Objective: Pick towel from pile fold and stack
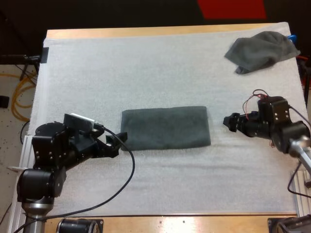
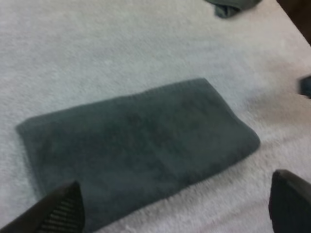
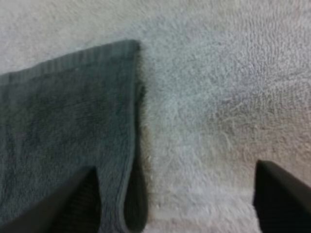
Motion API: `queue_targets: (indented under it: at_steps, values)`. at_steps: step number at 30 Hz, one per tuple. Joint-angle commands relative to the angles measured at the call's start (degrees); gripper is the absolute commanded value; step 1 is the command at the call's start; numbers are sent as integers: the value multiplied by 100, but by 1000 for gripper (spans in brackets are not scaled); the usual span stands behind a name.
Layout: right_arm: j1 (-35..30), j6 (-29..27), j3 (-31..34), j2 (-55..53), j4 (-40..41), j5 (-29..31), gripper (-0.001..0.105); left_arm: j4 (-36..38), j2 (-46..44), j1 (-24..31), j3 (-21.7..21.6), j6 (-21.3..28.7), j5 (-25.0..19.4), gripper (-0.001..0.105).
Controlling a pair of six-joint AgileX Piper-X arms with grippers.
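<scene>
Left gripper [image 1: 118, 142]: fingers [image 2: 58, 211] wide apart, holding nothing, at near left corner of folded towel [image 1: 165, 127]. Right gripper [image 1: 227, 121]: fingers [image 3: 73, 204] apart too, empty, just beside towel's right end. Folded towel lies flat in middle of mat [image 1: 146, 73], long rectangle, between 2 grippers. Crumpled towel [image 1: 262, 51] at far right corner, well apart.

Judgement: folding step in hand, 1 more fold probably due, end over end. Next move calls for low pinch on 1 short edge, then carry across without dragging layers.
</scene>
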Motion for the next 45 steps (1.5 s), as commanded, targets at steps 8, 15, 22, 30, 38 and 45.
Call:
queue_targets:
  at_steps: [8, 15, 22, 30, 38, 45]
  values:
    - [-66, 0, -47, 1162, -947, -799, 70, 87, -27, -415, -34, -8, 71, 75]
    - [-52, 236, -47, 1879, -1147, -1449, 70, 87, -27, -430, -34, -8, 71, 75]
    - [179, 296, -200, 2235, -1161, -1820, 70, 87, -27, -430, -34, -51, 71, 75]
    - [594, 514, -512, 2484, -1183, -2033, 70, 87, -27, -430, -34, -50, 84, 75]
    - [736, 731, -584, 2544, -1122, -2058, 62, 87, -27, -430, -34, -50, 96, 75]
    - [736, 611, -584, 2544, -1055, -2055, 3, 87, -27, -430, -34, -50, 111, 75]
